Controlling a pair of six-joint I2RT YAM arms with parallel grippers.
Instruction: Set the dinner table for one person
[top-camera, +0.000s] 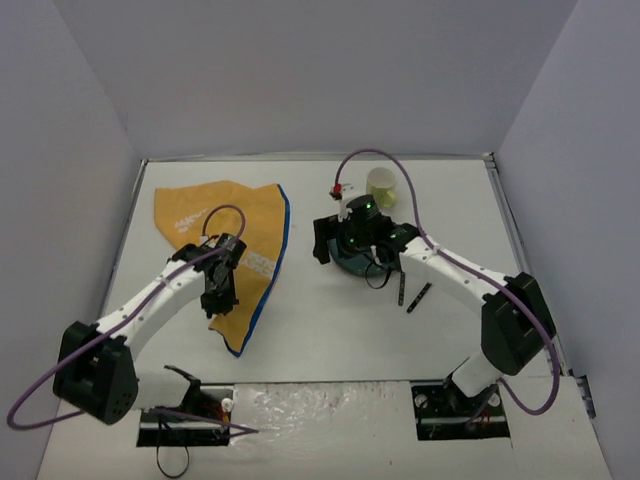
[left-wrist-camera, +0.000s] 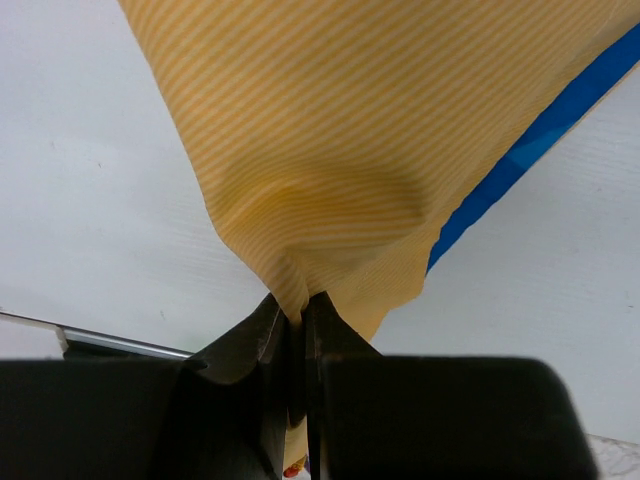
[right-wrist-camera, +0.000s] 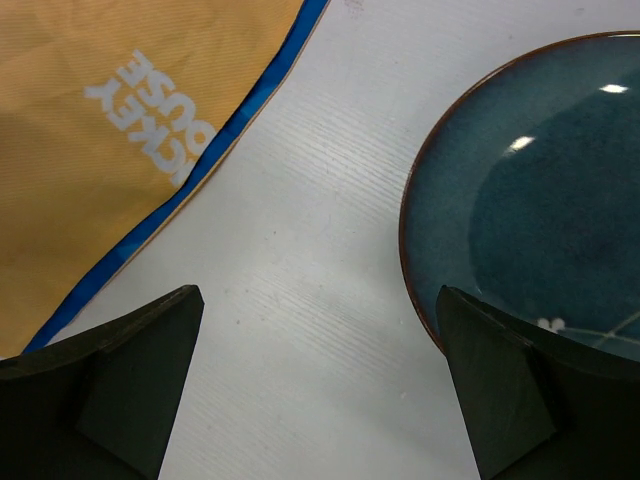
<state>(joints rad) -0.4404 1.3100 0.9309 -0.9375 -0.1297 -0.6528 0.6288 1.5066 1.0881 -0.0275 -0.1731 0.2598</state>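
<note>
You are pinching the orange placemat (left-wrist-camera: 350, 150) with the left gripper (left-wrist-camera: 298, 306), whose jaws are pressed together on a gathered fold of cloth, so the fabric is bunching up and lifting off the dinner table (top-camera: 330, 330). That white tabletop is stretching out under everything, filling the space in front of both arm bases. The mat is lying crumpled on its left half, more a triangle than a rectangle in the top view, so the step in hand looks like spreading it flat. For that, you are wanting a low, slow drag towards the near edge that lets the far part slide rather than fold under, with the blue border running straight. The grip looks narrow and near an edge, so a quick tug could pull the cloth free. Your right gripper (right-wrist-camera: 320, 400) is hanging with its fingers spread wide, holding nothing, just beside the rim of the blue plate (right-wrist-camera: 540, 200). Be keeping it off the mat's path, and mind the cup (top-camera: 382, 187) and the dark utensils (top-camera: 402, 290) nearby.
</note>
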